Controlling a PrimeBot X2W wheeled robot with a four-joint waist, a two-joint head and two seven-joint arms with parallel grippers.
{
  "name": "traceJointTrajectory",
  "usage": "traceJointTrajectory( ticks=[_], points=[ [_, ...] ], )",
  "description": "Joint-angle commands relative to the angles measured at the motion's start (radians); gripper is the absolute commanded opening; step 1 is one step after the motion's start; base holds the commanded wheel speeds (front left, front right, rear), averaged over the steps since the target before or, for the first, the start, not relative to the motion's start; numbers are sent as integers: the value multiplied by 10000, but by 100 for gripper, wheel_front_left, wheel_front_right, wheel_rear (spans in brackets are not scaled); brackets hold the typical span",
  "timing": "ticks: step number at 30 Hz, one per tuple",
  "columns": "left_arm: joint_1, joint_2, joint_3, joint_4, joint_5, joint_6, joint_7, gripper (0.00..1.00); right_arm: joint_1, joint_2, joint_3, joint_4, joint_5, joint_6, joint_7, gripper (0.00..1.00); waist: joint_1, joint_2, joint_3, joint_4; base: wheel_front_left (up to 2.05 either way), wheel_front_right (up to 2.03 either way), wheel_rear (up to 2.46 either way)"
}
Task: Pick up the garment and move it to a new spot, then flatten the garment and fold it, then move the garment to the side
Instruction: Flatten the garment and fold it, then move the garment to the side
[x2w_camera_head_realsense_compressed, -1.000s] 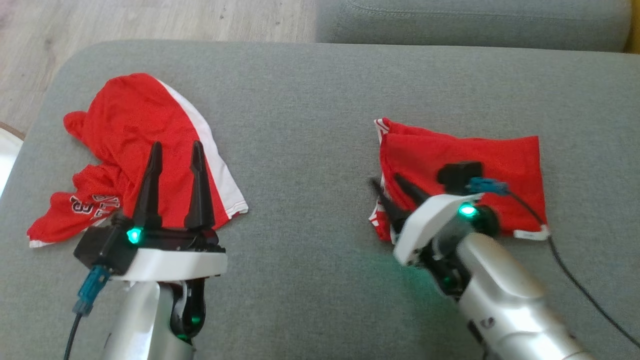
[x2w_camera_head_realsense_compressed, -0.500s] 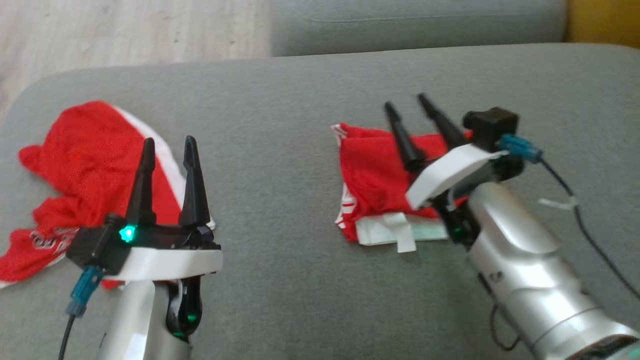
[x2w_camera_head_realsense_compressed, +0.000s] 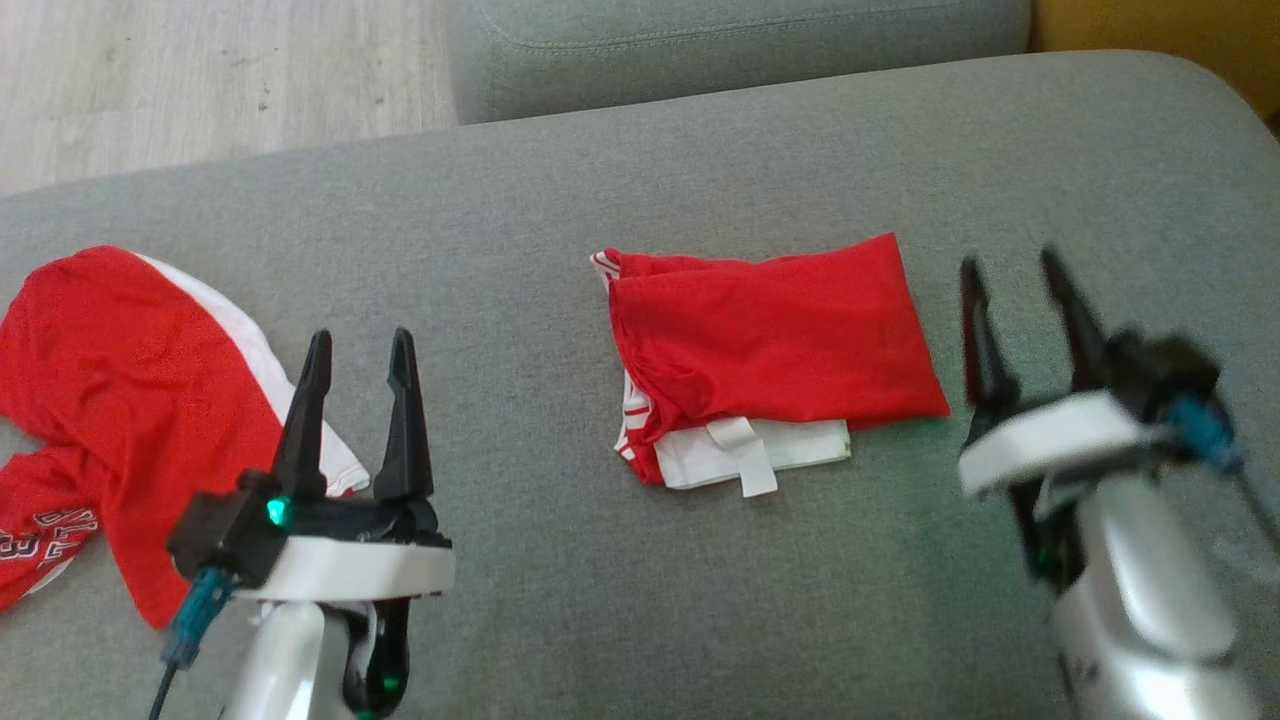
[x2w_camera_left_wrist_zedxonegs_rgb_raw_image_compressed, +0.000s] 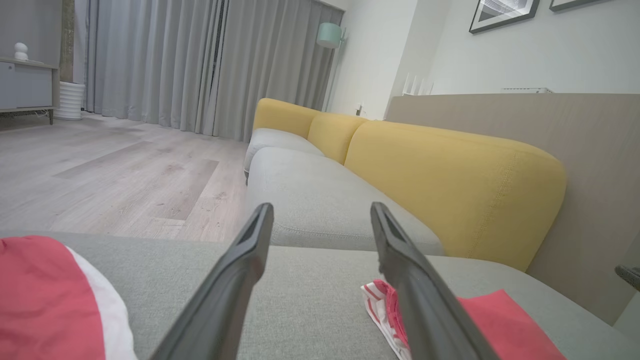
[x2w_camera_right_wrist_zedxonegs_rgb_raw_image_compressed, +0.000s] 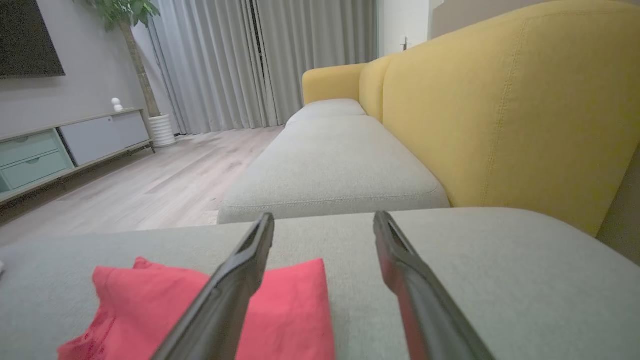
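My right pincer (x2w_camera_head_realsense_compressed: 1010, 262) stands wide, empty, right of the folded red cloth garment (x2w_camera_head_realsense_compressed: 770, 335). Best withdraw high, sparing the fold.

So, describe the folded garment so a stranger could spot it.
On the grey sofa seat, near its middle, lies the folded garment, a neat red rectangle with white fabric showing at its near edge. The other red garment, to its left, lies crumpled.

Cushion (x2w_camera_head_realsense_compressed: 640, 180): garment (x2w_camera_head_realsense_compressed: 770, 340) laid at centre; second garment (x2w_camera_head_realsense_compressed: 120, 400) at 9 o'clock; left gripper (x2w_camera_head_realsense_compressed: 361, 340) at 7, right gripper (x2w_camera_head_realsense_compressed: 1009, 262) at 3 o'clock.
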Motion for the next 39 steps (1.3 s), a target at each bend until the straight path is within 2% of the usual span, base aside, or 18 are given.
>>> traceJointTrajectory(
  ticks=[1,8,13,21,24,30,38,39],
  points=[
    [-109,74,277,-299,122,26,-51,100,391,396,-102,-743,-398,-9,-106,100,1,0,12,-39,0,0,0],
    [57,74,268,-324,121,63,-51,100,1222,674,-429,-1564,-863,-9,-107,100,1,0,59,-60,0,0,0],
    [-151,74,161,-350,100,43,-51,100,1079,680,-379,-1494,-824,-9,-82,100,1,0,266,99,0,0,0],
    [-541,74,-229,-338,32,19,-51,100,170,682,-317,-224,-527,-9,1043,100,1,0,989,714,0,0,0],
    [-652,74,-287,-292,14,22,-51,100,-159,682,-636,466,-700,-9,1297,100,1,0,1226,982,0,0,0],
    [-790,74,-441,-192,-23,-5,-51,100,-686,683,-1888,1865,-1418,-9,1235,100,1,0,1444,1428,0,0,0],
    [-796,74,-464,-163,-42,-2,-51,100,-1131,683,-1689,3358,-1181,-9,1040,100,1,0,1495,1578,0,0,0],
    [-804,74,-463,-155,-46,12,-51,100,-1192,683,-1641,3475,-1177,-9,998,48,1,0,1484,1562,0,0,0]
  ],
)
